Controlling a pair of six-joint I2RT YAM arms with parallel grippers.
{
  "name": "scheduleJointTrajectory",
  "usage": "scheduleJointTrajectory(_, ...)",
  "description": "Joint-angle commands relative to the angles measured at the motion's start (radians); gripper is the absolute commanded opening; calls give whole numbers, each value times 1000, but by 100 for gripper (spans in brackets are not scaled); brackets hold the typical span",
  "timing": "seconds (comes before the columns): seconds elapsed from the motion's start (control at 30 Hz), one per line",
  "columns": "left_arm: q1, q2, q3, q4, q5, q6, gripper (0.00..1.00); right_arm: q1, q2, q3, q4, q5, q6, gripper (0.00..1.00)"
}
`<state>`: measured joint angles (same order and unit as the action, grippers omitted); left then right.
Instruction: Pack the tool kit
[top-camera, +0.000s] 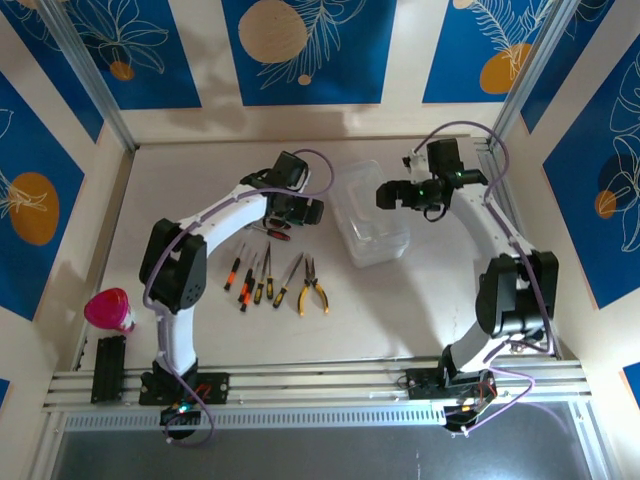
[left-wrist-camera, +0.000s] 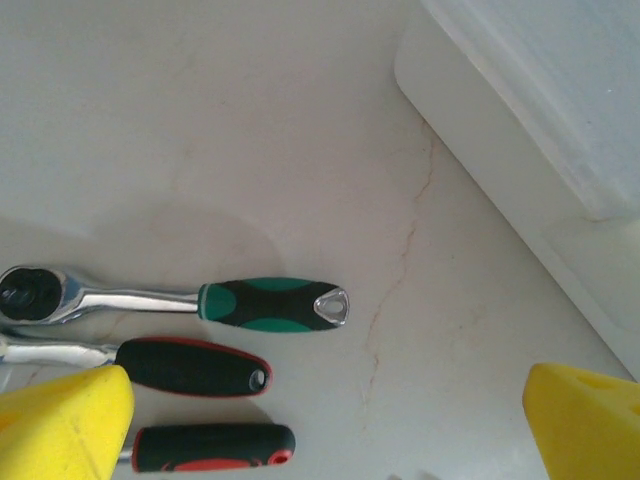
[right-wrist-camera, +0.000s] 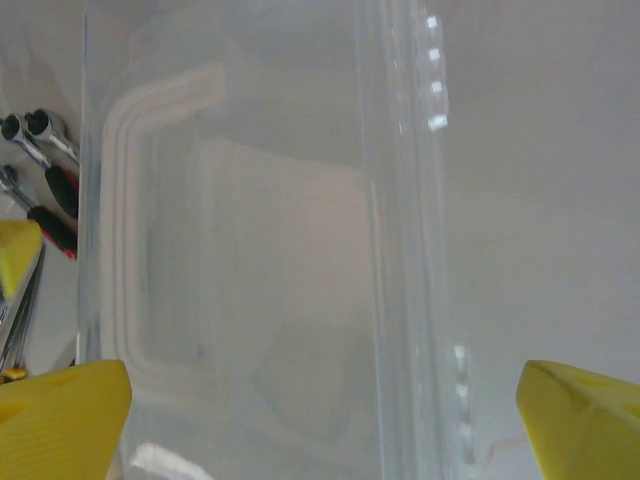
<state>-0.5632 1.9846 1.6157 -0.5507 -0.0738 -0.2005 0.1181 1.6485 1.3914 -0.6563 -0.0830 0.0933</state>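
step: first pick, judged | left tool (top-camera: 298, 212) spread, empty, over ratchet wrench (left-wrist-camera: 170, 298) | right tool (right-wrist-camera: 320, 420) spread, empty, above clear case (top-camera: 370, 215) mid tabletop | how: straddle one handle squarely, lift straight | around: screwdrivers (top-camera: 252, 278), pliers (top-camera: 313, 291) nearer; pink cup (top-camera: 110, 310) far left | obstacle: neighbouring handles close together; lid state unclear

Robot lab test cell, blue leaf-patterned wall panels (top-camera: 300, 50), aluminium rail frame (top-camera: 320, 385), pale table (top-camera: 420, 310).
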Motion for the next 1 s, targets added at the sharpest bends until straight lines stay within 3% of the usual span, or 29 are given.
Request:
scheduleJointTrajectory(0.0,-8,35,60,-2,20,16,100,20,70,95,-64,-26,-79,99)
scheduleJointTrajectory(0.63,-9,171,170,-13,80,29,100,70,291,213,-105,-14,-145,100)
scheduleJointTrajectory(0.87,-7,130,134,-17,44,42,100,57,321,214,-129,-76,-87,53)
scheduleJointTrajectory(0.97,-3,88,100,-10,29,50,100,54,304,164,-97,-105,-66,50)
